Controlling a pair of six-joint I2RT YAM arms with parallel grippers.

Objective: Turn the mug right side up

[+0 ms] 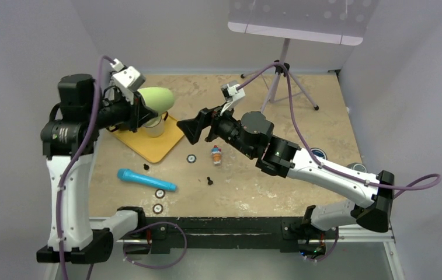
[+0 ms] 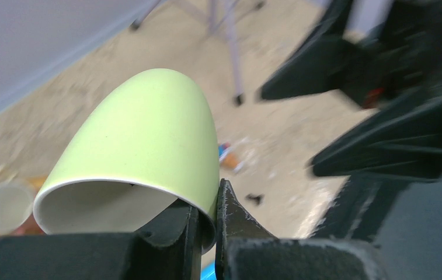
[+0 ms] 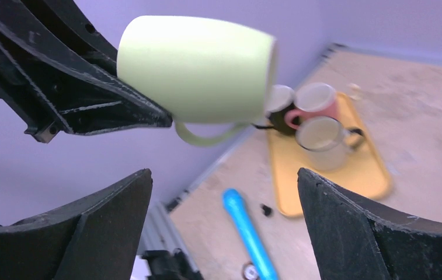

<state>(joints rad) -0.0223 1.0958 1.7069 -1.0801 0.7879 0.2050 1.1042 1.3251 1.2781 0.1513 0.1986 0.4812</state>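
Observation:
The mug (image 1: 157, 98) is pale green and hangs on its side in the air above the yellow tray (image 1: 154, 146). Its bottom points right and its handle (image 3: 204, 134) hangs down. My left gripper (image 1: 142, 111) is shut on the mug's (image 2: 148, 134) rim, with one finger inside the mouth and one outside (image 2: 233, 213). My right gripper (image 1: 186, 131) stands wide open just right of the mug's bottom and touches nothing. In the right wrist view the mug (image 3: 198, 70) sits above the gap between the open fingertips (image 3: 224, 175).
The tray (image 3: 376, 175) carries a pink mug (image 3: 315, 102), a black mug (image 3: 279, 114) and a white mug (image 3: 323, 140). A blue cylinder (image 1: 146, 179), a small toy figure (image 1: 216, 156), washers (image 1: 191, 157) and a black screw (image 1: 209, 179) lie on the table. A tripod (image 1: 277, 81) stands at the back.

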